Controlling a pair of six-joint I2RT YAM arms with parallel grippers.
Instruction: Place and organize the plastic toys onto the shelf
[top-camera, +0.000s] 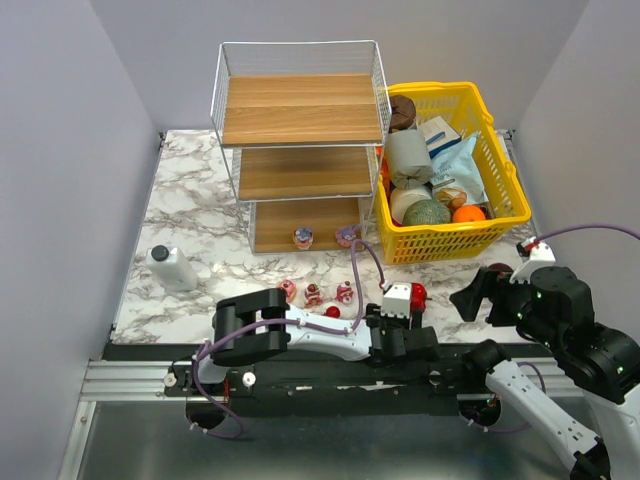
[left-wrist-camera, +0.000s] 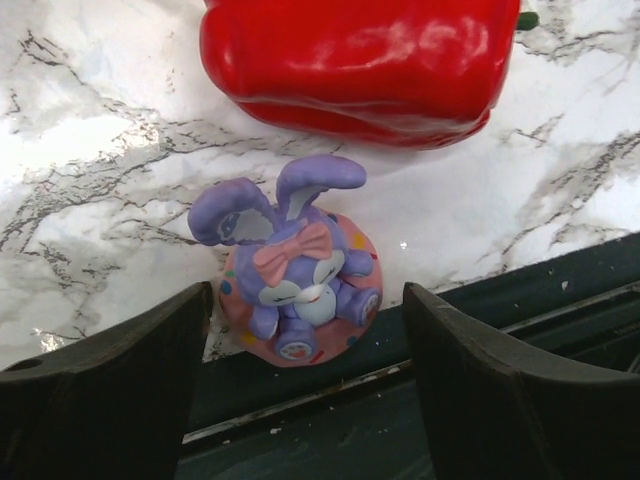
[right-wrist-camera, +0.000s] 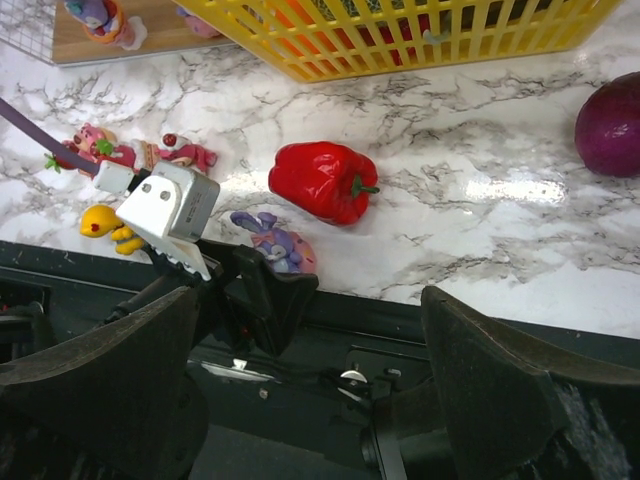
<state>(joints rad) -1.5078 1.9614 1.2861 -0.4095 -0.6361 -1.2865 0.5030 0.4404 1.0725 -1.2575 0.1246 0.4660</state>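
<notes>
A purple bunny on a pink base (left-wrist-camera: 295, 270) lies at the table's front edge, between the open fingers of my left gripper (left-wrist-camera: 305, 370), untouched; it also shows in the right wrist view (right-wrist-camera: 275, 245). The shelf (top-camera: 300, 140) stands at the back, with two toys (top-camera: 303, 237) (top-camera: 348, 235) on its bottom board. Three pink toys (top-camera: 313, 295) stand in a row on the table, and a yellow duck (right-wrist-camera: 105, 225) lies by them. My left gripper (top-camera: 400, 315) is low at the front edge. My right gripper (top-camera: 478, 297) is open and empty, raised at the right.
A red bell pepper (left-wrist-camera: 360, 60) lies just beyond the bunny. A dark purple ball (right-wrist-camera: 610, 125) sits to the right. The yellow basket (top-camera: 505, 215) full of groceries stands right of the shelf. A white bottle (top-camera: 172, 268) stands at the left.
</notes>
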